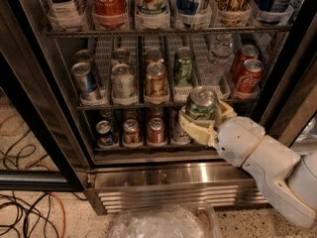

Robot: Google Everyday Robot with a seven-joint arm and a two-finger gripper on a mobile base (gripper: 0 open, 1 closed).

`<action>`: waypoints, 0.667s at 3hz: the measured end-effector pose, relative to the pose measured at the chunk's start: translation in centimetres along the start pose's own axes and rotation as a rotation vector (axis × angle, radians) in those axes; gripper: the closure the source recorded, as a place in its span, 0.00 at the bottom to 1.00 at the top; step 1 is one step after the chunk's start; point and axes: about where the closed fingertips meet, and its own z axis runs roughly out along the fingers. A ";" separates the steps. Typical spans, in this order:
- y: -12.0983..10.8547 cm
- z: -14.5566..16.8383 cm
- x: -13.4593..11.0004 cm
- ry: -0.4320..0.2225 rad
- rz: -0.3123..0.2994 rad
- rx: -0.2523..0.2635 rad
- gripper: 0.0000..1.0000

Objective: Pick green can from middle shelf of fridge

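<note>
Gripping the green can (200, 103), the gripper (204, 119) has its jaws closed around it just outside the middle shelf (124, 104), at four o'clock from the gold-orange can (156, 81). The hold seems low on the can, so tipping could drop it onto the lower cans (156, 131).

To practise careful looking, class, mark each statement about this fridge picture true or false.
1. The claw grips a green can. True.
2. That can stands in its lane on the middle shelf. False: it is held out in front of the shelf.
3. A second green can stands on the middle shelf. True.
4. The red cans stand at the shelf's left end. False: they are at its right end.
</note>
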 end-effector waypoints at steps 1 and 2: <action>0.9 -2.3 -0.1 0.015 0.015 -0.006 1.00; 1.9 -4.5 -0.1 0.040 0.039 -0.022 1.00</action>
